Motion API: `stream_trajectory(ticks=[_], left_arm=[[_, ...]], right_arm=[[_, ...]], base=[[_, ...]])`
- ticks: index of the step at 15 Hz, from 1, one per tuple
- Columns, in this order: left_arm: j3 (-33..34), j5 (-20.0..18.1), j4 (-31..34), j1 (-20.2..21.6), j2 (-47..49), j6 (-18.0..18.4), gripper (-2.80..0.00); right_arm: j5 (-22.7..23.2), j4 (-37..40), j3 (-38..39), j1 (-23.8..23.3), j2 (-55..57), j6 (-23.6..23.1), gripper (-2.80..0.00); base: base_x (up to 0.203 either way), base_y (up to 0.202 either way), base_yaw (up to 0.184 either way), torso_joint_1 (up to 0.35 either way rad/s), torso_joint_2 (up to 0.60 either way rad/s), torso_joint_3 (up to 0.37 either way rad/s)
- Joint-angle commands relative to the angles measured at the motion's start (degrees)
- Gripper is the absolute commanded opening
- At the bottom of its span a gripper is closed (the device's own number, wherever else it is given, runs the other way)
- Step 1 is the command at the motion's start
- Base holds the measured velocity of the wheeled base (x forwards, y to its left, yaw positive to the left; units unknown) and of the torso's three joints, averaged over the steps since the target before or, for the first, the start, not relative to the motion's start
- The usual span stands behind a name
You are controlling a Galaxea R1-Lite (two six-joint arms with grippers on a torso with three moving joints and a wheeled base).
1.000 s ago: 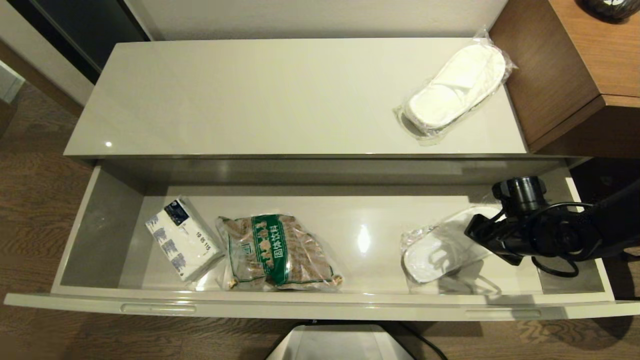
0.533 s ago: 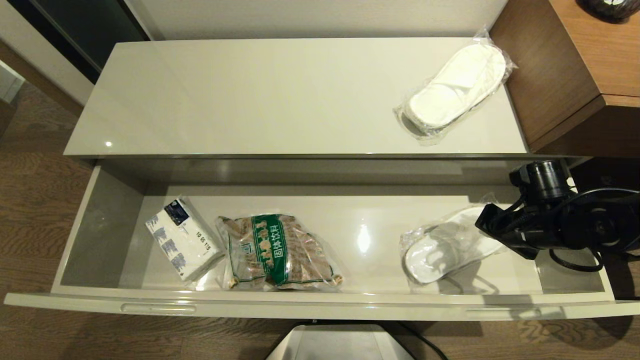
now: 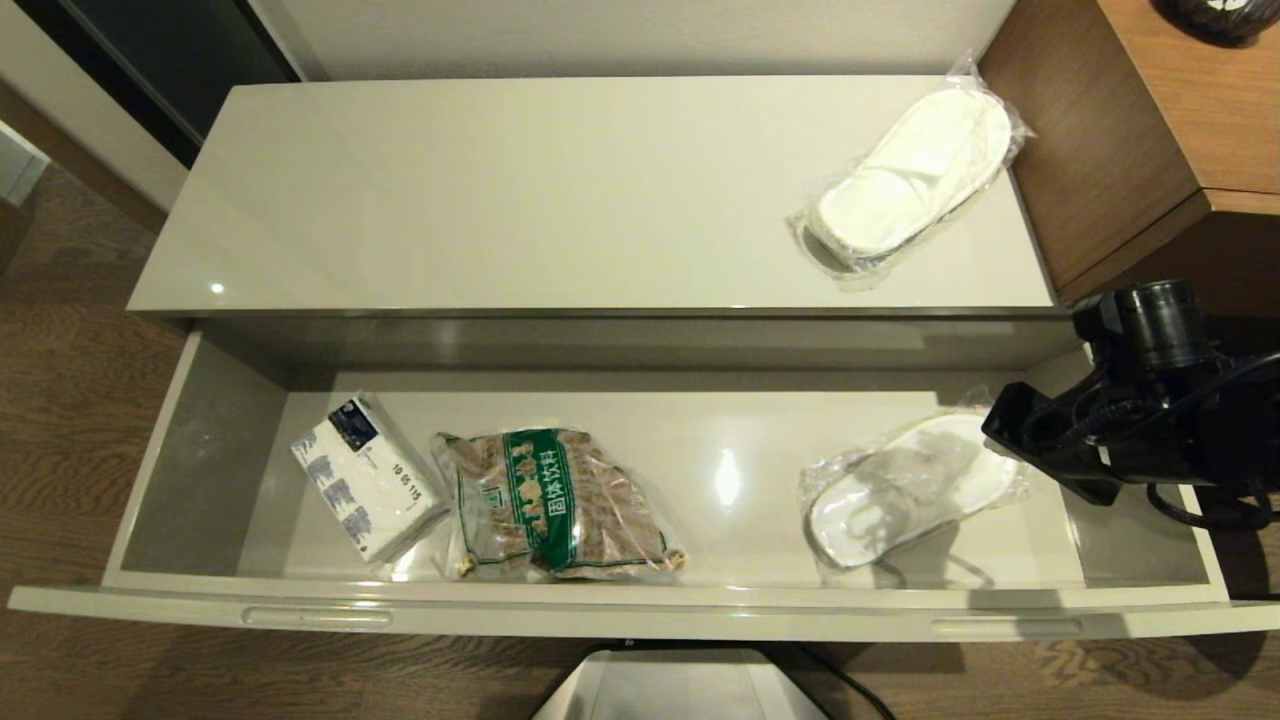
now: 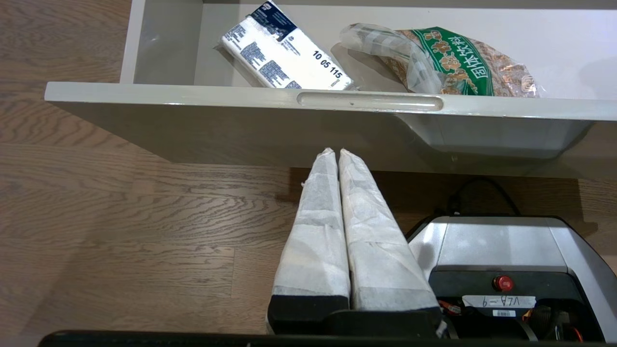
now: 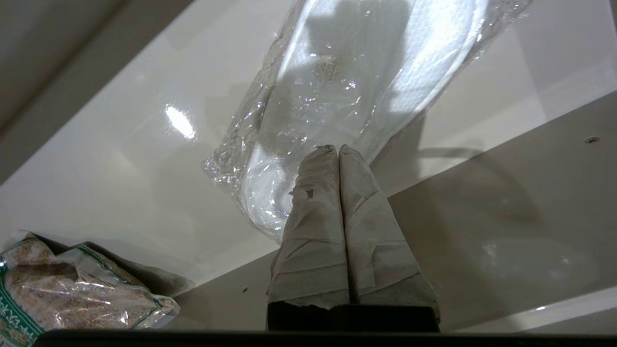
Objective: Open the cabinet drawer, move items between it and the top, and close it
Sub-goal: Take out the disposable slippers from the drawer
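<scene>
Pulled fully open: wide, shallow, glossy cream drawer [image 3: 200, 470], as long as the cabinet, with 2 narrow notches along its front rim. Inside it, toward the right end: 1 flat white slipper [image 3: 905, 490] sealed in a crinkly clear bag, lying at a slant on the drawer floor. Toward the drawer's left end: a white-and-blue tissue pack [image 3: 365, 478], and just beside it, touching or nearly so, a clear bag of brown pieces [image 3: 555, 505] with a green label. Bare floor between that bag and the slipper.

Behind the drawer, on the cabinet top [image 3: 500, 200]: the 2nd bagged slipper [image 3: 910, 170], slanted, at the top's right end, next to the taller brown wood desk [image 3: 1150, 130].

Above the drawer's right end, just beside the slipper inside: right gripper [image 5: 338, 150], fingers pressed together and holding nothing, tips over the near edge of the bag with no contact to be made out. Nothing between gripper and slipper.

Below the drawer front, over the wood floor: left gripper [image 4: 336, 153], fingers closed, empty, parked near the left notch.
</scene>
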Motion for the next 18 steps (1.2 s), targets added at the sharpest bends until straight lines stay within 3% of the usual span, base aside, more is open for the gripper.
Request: stream_trajectory(ticks=[1, 10, 13, 18], left_arm=[[0.0, 0.02, 0.0, 0.02, 0.0, -0.01, -2.8], [0.0, 0.02, 0.0, 0.05, -0.03, -0.01, -2.8], [0.0, 0.02, 0.0, 0.02, -0.03, -0.01, -2.8], [0.0, 0.02, 0.0, 0.02, 0.06, -0.01, -2.8]], right_arm=[[-0.07, -0.08, -0.03, 0.13, -0.77, 0.44, -2.8], [0.09, 0.38, -2.98, 1.17, 2.68, 0.79, -2.8], [0.68, 0.02, -6.86, -3.66, 4.93, -5.36, -2.8], [4.47, 1.92, -12.51, -5.35, 8.31, -9.99, -2.8]], base=[[0.0, 0.0, 0.0, 0.0, 0.0, 0.0], [0.0, 0.0, 0.0, 0.0, 0.0, 0.0], [0.0, 0.0, 0.0, 0.0, 0.0, 0.0], [0.0, 0.0, 0.0, 0.0, 0.0, 0.0]])
